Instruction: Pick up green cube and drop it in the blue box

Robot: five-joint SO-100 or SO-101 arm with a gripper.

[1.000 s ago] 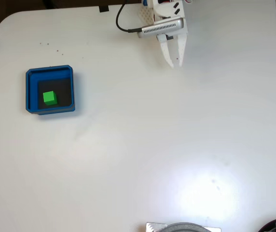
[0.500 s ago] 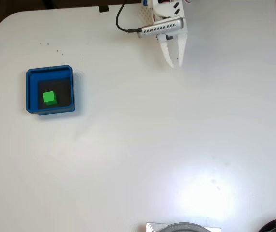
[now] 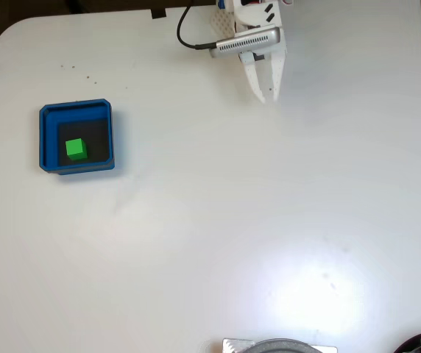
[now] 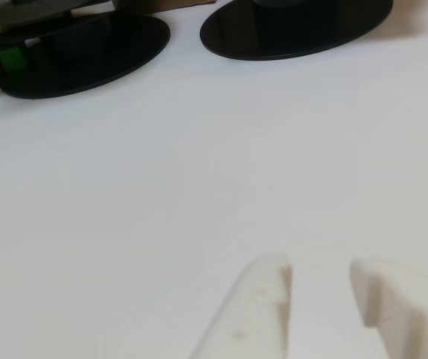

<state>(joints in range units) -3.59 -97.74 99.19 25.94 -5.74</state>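
While nothing is seen to have moved since the earlier frames, one green cube point(image 3: 76, 149) is found resting on the dark floor inside one blue box point(image 3: 46, 140) at the left of the fixed view. One white claw point(image 3: 267, 95) is held at the upper middle of that frame, well apart from the box, its tips a little parted and nothing gripped between them. In the other view, two dark oval bases point(image 4: 79, 56) are seen on the white surface point(image 3: 255, 235).
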